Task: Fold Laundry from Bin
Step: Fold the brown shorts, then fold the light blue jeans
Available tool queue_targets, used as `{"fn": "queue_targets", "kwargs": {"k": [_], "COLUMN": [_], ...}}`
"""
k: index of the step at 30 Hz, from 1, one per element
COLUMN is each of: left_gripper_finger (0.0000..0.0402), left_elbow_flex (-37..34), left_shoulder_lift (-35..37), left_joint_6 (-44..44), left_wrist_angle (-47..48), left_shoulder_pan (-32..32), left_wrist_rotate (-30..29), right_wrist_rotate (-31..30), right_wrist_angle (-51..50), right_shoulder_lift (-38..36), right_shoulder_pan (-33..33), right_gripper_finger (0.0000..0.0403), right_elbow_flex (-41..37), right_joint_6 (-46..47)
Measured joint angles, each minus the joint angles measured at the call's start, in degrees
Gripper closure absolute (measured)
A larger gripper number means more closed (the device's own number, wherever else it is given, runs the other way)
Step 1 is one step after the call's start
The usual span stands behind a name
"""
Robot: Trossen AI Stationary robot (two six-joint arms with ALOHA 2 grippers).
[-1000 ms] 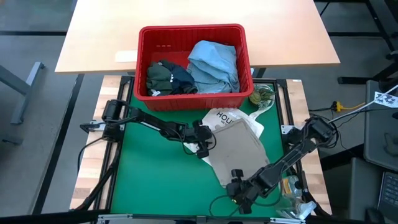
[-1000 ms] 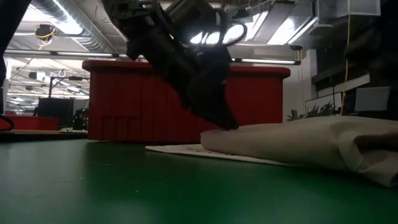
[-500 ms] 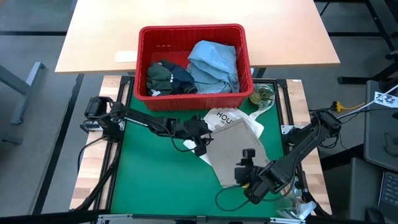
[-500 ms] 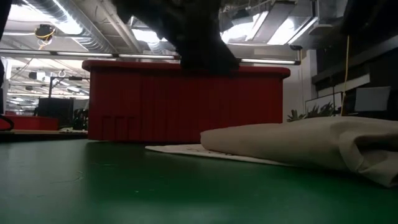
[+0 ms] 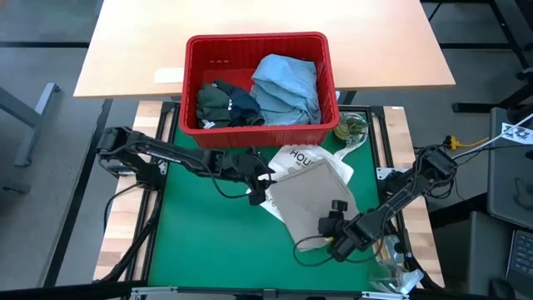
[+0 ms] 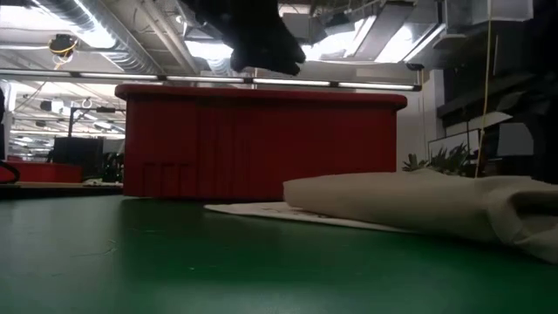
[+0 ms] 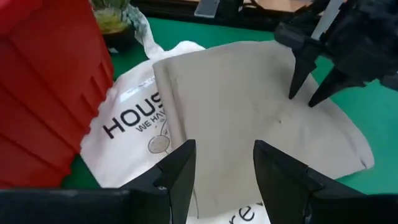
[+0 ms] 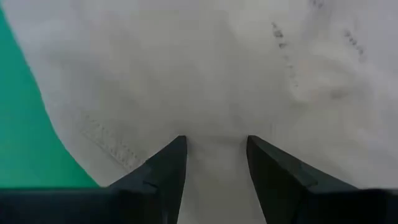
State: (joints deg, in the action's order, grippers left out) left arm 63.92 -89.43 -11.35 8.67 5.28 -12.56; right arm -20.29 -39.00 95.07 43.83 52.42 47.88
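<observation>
Since a second ago my left gripper (image 5: 265, 188) has lifted off the beige garment (image 5: 315, 206) and drawn back toward the red bin (image 5: 258, 127), so in the low view it no longer presses on the cloth and only its dark tip hangs high above the bin's front wall. My right gripper (image 5: 332, 236) has come in from the near table edge and now sits over the garment's near edge, on the side away from the bin.

Both my grippers have their fingers apart with nothing between them. My left wrist view shows my two dark fingers (image 7: 180, 171) spread, with the garment lying flat below them and my other gripper's pointed tips just above the cloth farther off. My right wrist view shows my fingers (image 8: 166, 165) spread over the garment's stitched hem, and I cannot tell whether they touch it.

The beige garment lies as a folded, roughly square piece on the green mat (image 5: 200, 242), just in front of the bin and a little to its right. It rests on top of a white tote bag (image 5: 293, 158) printed with dark letters, which sticks out from under it on the bin side. Inside the bin, a light blue shirt (image 5: 287, 87) fills the right part, and a dark olive garment (image 5: 214, 102) and a navy piece (image 5: 244, 106) lie in the left part.
</observation>
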Motion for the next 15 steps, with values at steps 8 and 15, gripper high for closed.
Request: {"fn": "queue_targets", "kwargs": {"k": [8, 15], "left_gripper_finger": [0.0246, 0.0246], "left_elbow_flex": [0.0, 0.0], "left_shoulder_lift": [3.8, 7.3], "left_joint_6": [0.0, 0.0], "left_wrist_angle": [1.7, 3.2], "left_shoulder_pan": [0.0, 0.0], "left_wrist_rotate": [0.0, 0.0], "right_wrist_rotate": [-2.8, -3.8], "right_wrist_angle": [-0.3, -0.5], "right_shoulder_lift": [-0.2, -0.2], "right_shoulder_pan": [0.0, 0.0], "right_gripper_finger": [0.0233, 0.0233], "right_elbow_flex": [3.8, 9.0], "right_joint_6": [-3.4, -8.8]}}
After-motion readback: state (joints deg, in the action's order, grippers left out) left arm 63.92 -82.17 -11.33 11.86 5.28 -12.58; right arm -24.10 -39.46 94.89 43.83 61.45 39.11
